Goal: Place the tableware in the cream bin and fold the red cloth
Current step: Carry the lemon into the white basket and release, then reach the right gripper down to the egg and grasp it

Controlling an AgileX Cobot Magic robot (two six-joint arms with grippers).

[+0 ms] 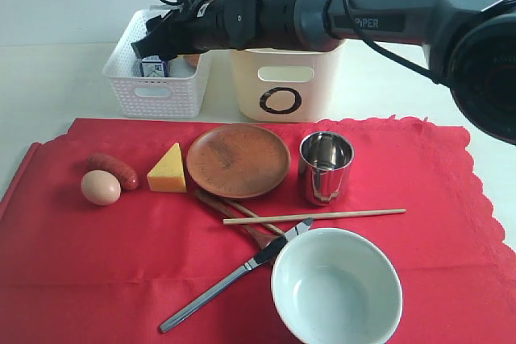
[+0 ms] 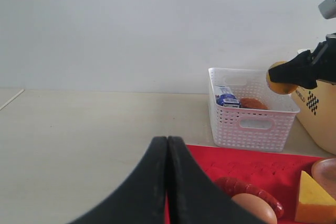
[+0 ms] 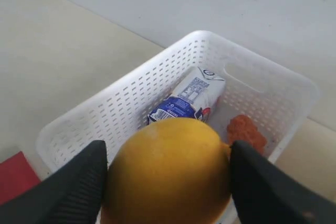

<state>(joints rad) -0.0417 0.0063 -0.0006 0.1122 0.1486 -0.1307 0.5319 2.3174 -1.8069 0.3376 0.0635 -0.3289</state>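
Observation:
The red cloth (image 1: 81, 271) is spread flat on the table. On it lie the brown plate (image 1: 238, 160), the steel cup (image 1: 326, 167), the pale bowl (image 1: 336, 286), the knife (image 1: 234, 276), a chopstick (image 1: 314, 216) and the wooden spoon (image 1: 214, 201) partly under it. Behind the plate stands the cream bin (image 1: 286, 86). My right gripper (image 3: 168, 171) is shut on a lemon (image 3: 168, 161), held above the white lattice basket (image 3: 105, 114). My left gripper (image 2: 168, 145) is shut and empty, held well above the table by the cloth's left edge.
The white lattice basket (image 1: 157, 90) holds a blue-white packet (image 3: 184, 98) and an orange-red item. An egg (image 1: 101, 188), a sausage (image 1: 113, 168) and a cheese wedge (image 1: 168, 170) lie on the cloth's left part. The right arm spans over the cream bin.

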